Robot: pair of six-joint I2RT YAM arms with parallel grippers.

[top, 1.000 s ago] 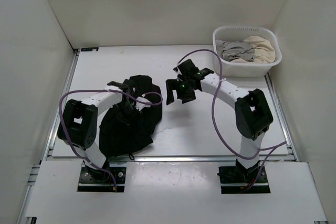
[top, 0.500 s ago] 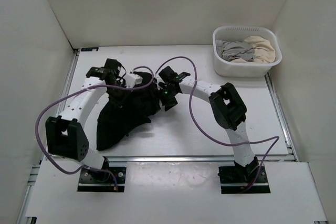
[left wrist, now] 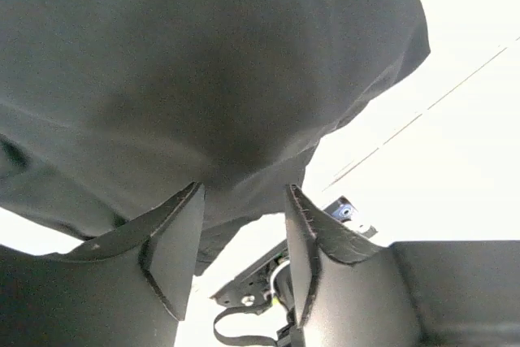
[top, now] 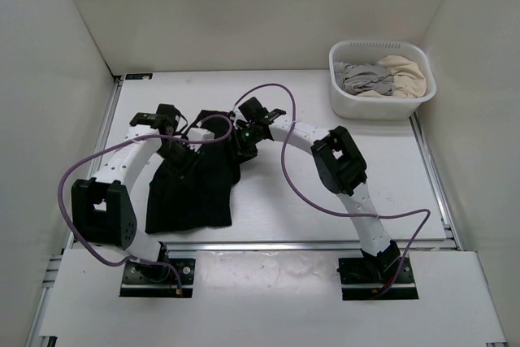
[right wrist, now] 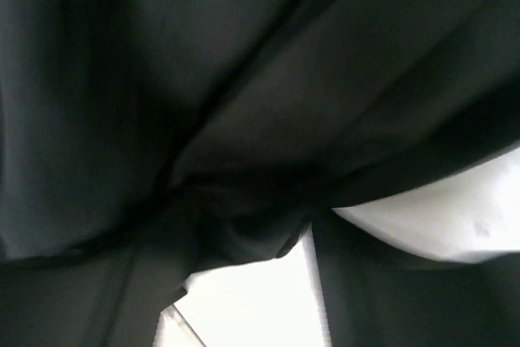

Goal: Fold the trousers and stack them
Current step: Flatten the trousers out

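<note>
Both arms had closed in on the trousers [top: 193,193], now spread wider on the surface [top: 292,209]. Left end effector [left wrist: 244,191] was not pinching their cloth; whether the right end effector [top: 242,139] was clenched I cannot tell. No fold was made yet.

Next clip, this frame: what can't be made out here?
- Right gripper jaws: the right wrist view is filled by the blurred black trousers, and the top view is too small.
- Waist and legs of the trousers: bunched under both arms in the top view.
- Basket contents: too small to identify.
</note>
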